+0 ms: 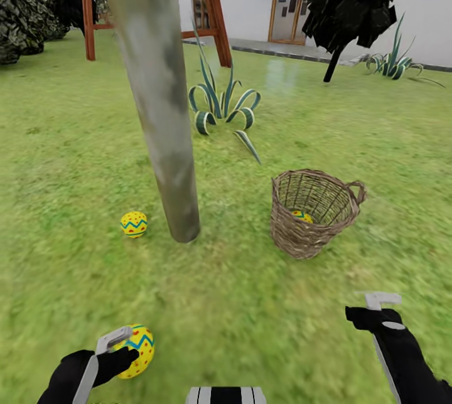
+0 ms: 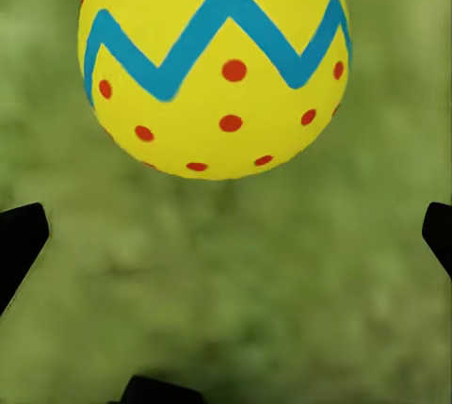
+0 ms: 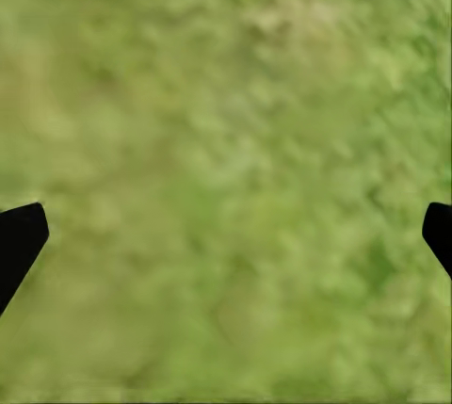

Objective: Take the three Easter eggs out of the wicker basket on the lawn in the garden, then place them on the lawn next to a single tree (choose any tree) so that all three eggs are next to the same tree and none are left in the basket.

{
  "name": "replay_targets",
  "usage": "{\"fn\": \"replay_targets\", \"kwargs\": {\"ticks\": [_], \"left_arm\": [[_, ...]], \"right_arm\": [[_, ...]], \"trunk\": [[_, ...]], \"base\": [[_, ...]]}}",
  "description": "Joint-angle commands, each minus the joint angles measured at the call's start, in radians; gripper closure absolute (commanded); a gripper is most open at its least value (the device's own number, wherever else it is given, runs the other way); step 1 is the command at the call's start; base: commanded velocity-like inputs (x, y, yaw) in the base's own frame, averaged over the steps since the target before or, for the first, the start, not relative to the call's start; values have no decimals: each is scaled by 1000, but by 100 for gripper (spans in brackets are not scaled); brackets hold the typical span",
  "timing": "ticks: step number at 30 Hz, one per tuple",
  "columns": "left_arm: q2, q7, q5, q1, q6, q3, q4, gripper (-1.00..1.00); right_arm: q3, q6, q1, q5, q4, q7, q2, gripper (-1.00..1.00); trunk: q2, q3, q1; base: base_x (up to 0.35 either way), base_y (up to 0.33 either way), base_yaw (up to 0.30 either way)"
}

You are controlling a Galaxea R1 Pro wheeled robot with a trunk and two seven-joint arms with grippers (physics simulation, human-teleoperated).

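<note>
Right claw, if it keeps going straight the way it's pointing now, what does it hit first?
Most likely just the lawn. The right wrist view looks along the open right claw onto bare grass with nothing between the fingers. How far the grass lies below is unclear.

Bright, even daylight, no clear source. Barely any cast shadows under the tree point(image 1: 160, 109) or wicker basket point(image 1: 312, 216). Pale glare on the lawn point(image 1: 351, 134) far beyond the claws. Grass soft and smeared (both wrist views), egg point(image 2: 215, 60) sharp.
</note>
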Motion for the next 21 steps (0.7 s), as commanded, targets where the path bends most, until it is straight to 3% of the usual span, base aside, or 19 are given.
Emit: {"fn": "replay_targets", "kwargs": {"ticks": [1, 4, 21], "left_arm": [[1, 1, 6, -1, 5, 2, -2, -100], [1, 1, 6, -1, 5, 2, -2, -100], [-2, 2, 6, -1, 5, 18, -4, -100]], "right_arm": [[58, 5, 0, 7, 22, 0, 2, -100], [117, 5, 0, 7, 63, -1, 13, -100], [125, 5, 0, 0, 71, -1, 17, -100]], "trunk": [[0, 3, -1], [1, 15, -2], [5, 81, -10]], "base": [[0, 0, 272], [0, 0, 285], [-14, 0, 290]]}}
